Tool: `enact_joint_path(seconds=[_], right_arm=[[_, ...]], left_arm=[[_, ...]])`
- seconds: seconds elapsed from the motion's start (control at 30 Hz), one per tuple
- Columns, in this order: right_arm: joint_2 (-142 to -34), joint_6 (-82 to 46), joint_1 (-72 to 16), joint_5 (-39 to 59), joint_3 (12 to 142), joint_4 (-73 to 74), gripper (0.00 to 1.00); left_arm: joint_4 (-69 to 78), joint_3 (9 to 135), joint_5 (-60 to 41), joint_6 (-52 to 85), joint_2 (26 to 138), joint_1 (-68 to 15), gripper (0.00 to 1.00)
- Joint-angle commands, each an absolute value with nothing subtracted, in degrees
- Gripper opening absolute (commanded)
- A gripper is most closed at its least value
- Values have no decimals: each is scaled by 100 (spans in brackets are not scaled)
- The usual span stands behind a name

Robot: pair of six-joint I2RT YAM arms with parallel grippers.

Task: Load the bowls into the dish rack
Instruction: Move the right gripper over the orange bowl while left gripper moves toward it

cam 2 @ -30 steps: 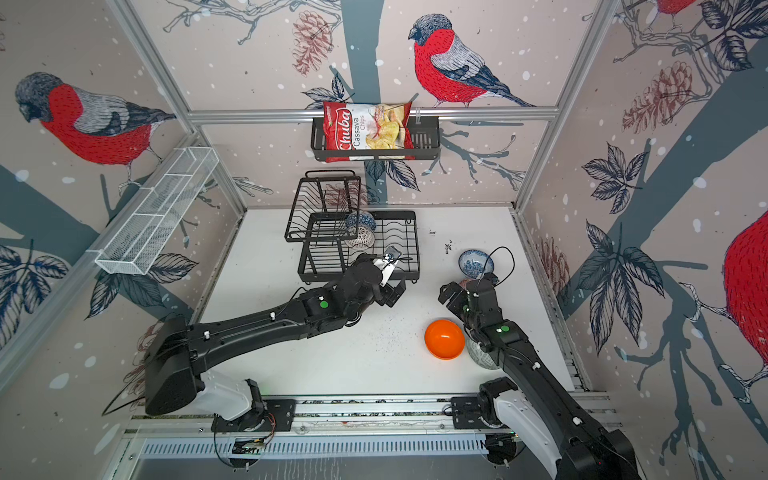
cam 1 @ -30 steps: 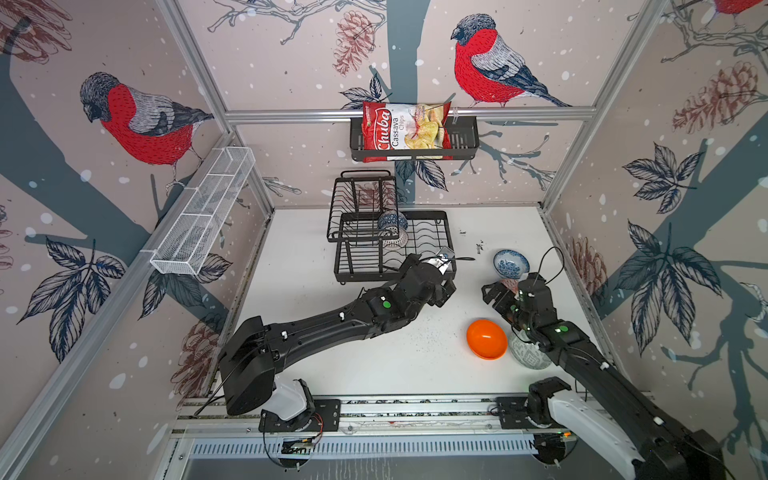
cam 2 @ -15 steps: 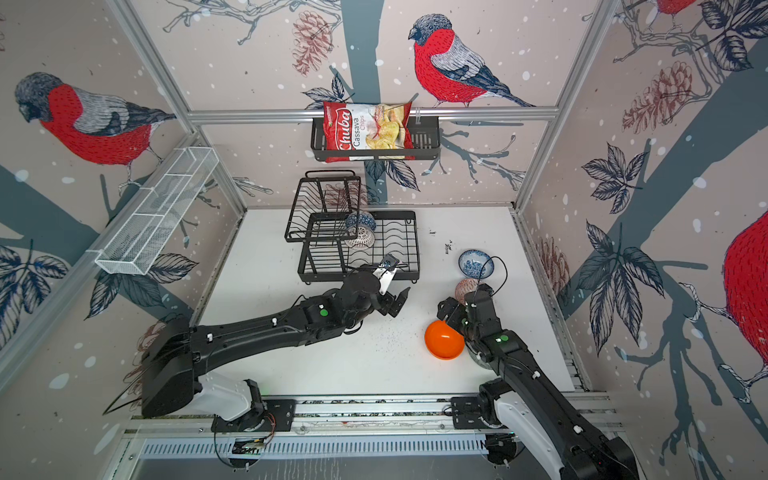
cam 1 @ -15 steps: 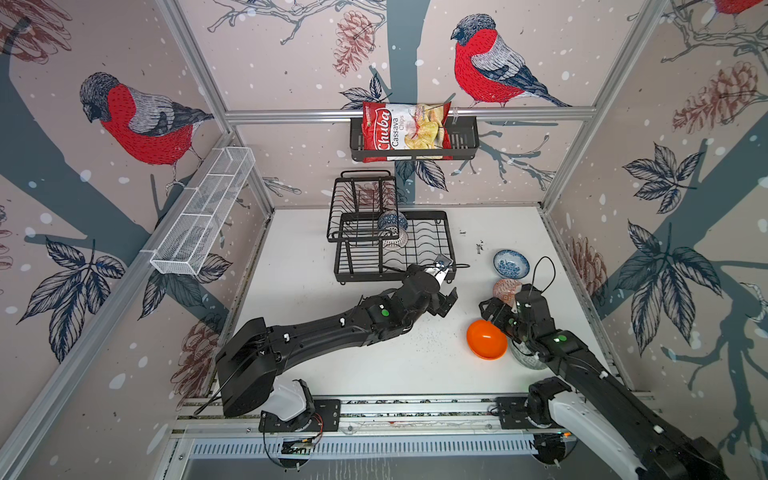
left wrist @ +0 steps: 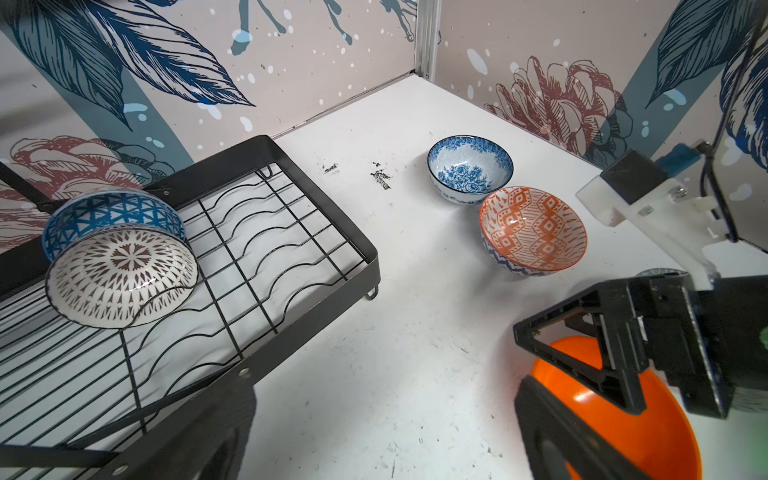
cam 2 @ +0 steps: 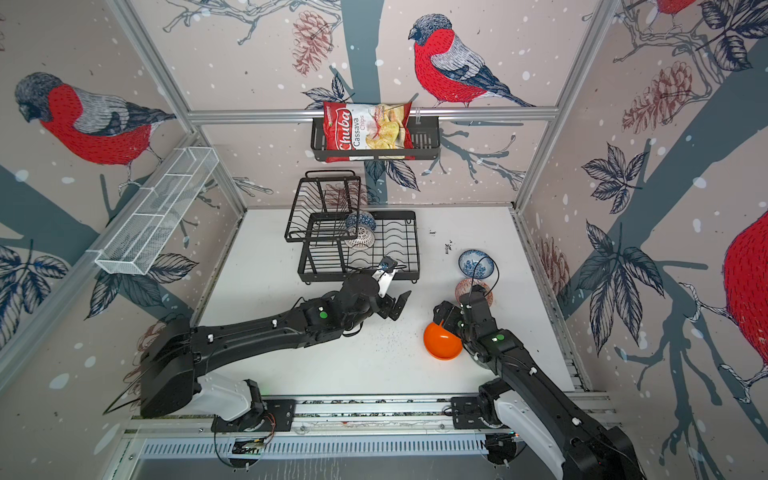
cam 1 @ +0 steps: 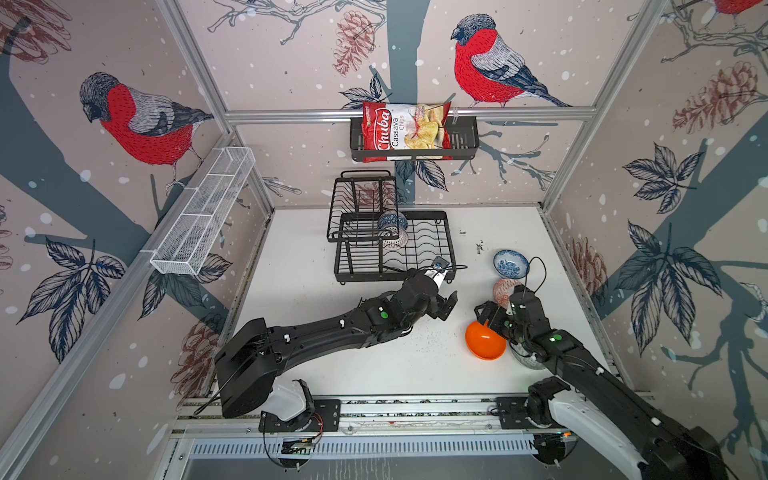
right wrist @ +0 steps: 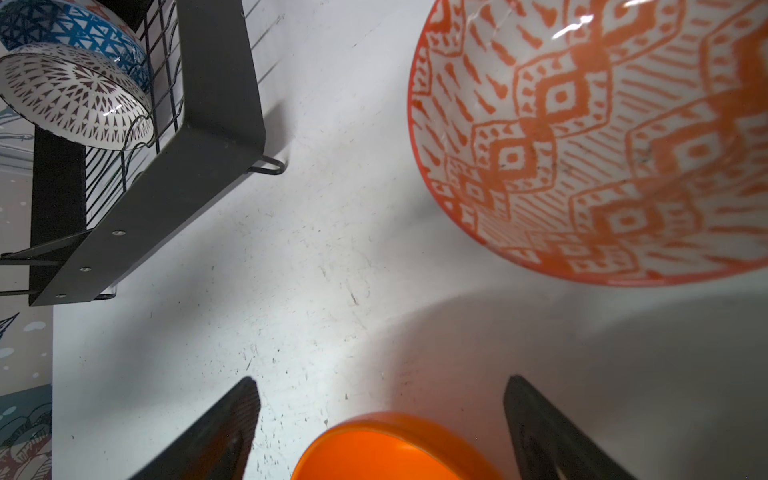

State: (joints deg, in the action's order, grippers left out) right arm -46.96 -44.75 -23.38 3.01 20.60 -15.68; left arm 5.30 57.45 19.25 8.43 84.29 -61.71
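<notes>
Beside the orange-white bowl (right wrist: 602, 145), spread right fingers (right wrist: 224, 432) straddle orange bowl (right wrist: 395, 453); left fingers (cam 1: 449, 303) spread.

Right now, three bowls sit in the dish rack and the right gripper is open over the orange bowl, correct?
No, two: dark blue bowl and radial-pattern bowl, per the left wrist view. The right gripper is open over the orange bowl.

Walls: wallpaper (cam 1: 291, 62) is showing red-breasted birds, pine cones and dark leaves on pale pink.
Frame: silver posts (cam 1: 592, 104) are running up the corners.
Floor: a white tabletop (cam 1: 299, 282) is lying scuffed and speckled.
Left wall: a white mesh basket (cam 1: 203, 212) is hanging empty.
Back wall: a black basket (cam 1: 461, 141) is holding a chips bag (cam 1: 403, 129).
Light: even brightness is falling from overhead.
</notes>
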Motion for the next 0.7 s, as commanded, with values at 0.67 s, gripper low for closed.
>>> enact_joint_path(seconds=[0.67], right_arm=[[-5115,-3834,-2489,0,2875,-2101,84]], left_arm=[[583,5617,1799,940,8332,-6174,97]])
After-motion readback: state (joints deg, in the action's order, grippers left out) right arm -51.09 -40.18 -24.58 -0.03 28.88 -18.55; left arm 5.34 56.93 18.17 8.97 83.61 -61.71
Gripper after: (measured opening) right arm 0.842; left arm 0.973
